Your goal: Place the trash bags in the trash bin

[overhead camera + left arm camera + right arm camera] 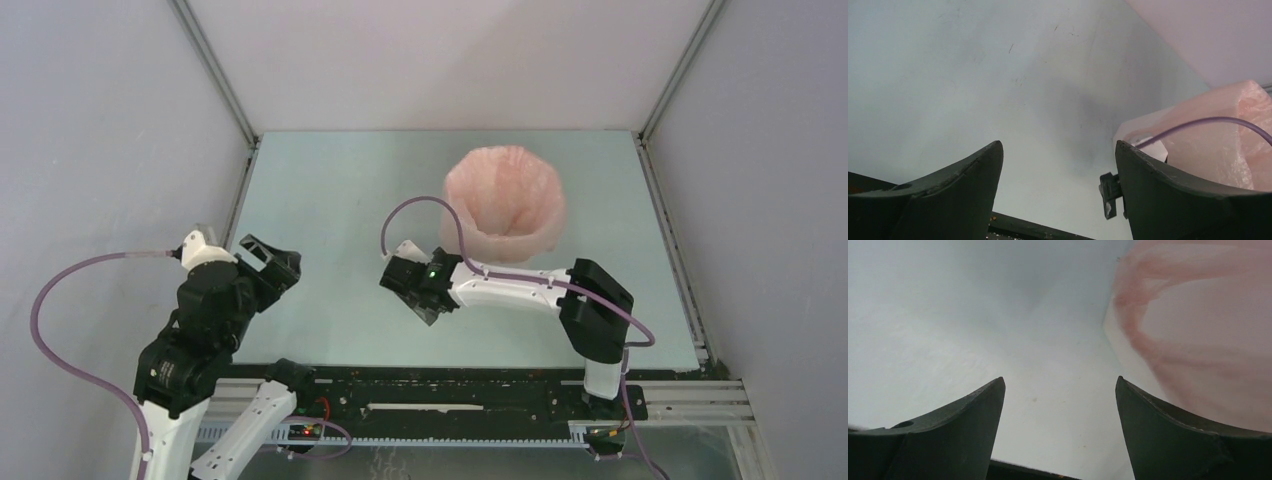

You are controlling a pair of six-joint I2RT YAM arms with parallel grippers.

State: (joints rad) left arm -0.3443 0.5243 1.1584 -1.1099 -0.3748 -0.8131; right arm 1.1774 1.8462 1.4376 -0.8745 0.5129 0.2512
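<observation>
The pale desk (340, 200) holds the tall trash bin (500, 246) at its back right. The pink trash bag (505, 180) seems pulled over it, hiding most of the bin. The bag looks thin, soft, light and easy to rip, so pinch a loose wrinkle near the rim. The left jaws and right jaws are wide open and hold nothing.

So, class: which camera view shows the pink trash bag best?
The top external view: the pink trash bag appears whole, mouth open and sides draped. The left wrist view catches only one side at its right edge; the right wrist view shows a blurred close-up part.
</observation>
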